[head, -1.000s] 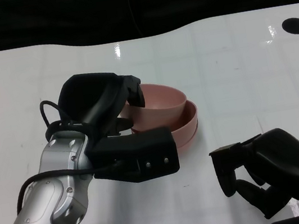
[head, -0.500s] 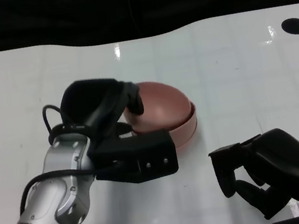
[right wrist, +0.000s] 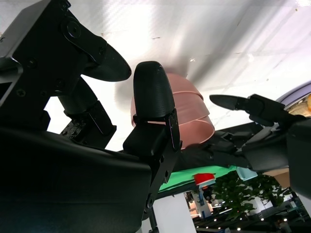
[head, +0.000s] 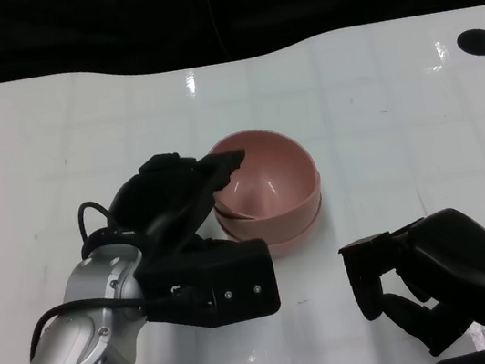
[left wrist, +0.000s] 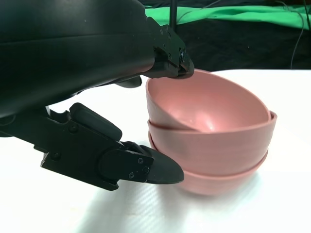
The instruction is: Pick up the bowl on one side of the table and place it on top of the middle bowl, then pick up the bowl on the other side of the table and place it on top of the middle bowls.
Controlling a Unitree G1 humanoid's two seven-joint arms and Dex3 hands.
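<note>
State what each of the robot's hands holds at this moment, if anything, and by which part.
Nothing is held. The left hand is open beside the stacked pink bowls, its fingers apart from the top bowl's rim. The right hand holds nothing.

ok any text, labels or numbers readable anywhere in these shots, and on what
None can be read.
Stack of pink bowls: plain, no print or label.
Left hand and right hand: black shells with screws only, no markings visible.
White table: no writing.
Background of the right wrist view: a small red shape and shop-like clutter, too small and blurred to read.
</note>
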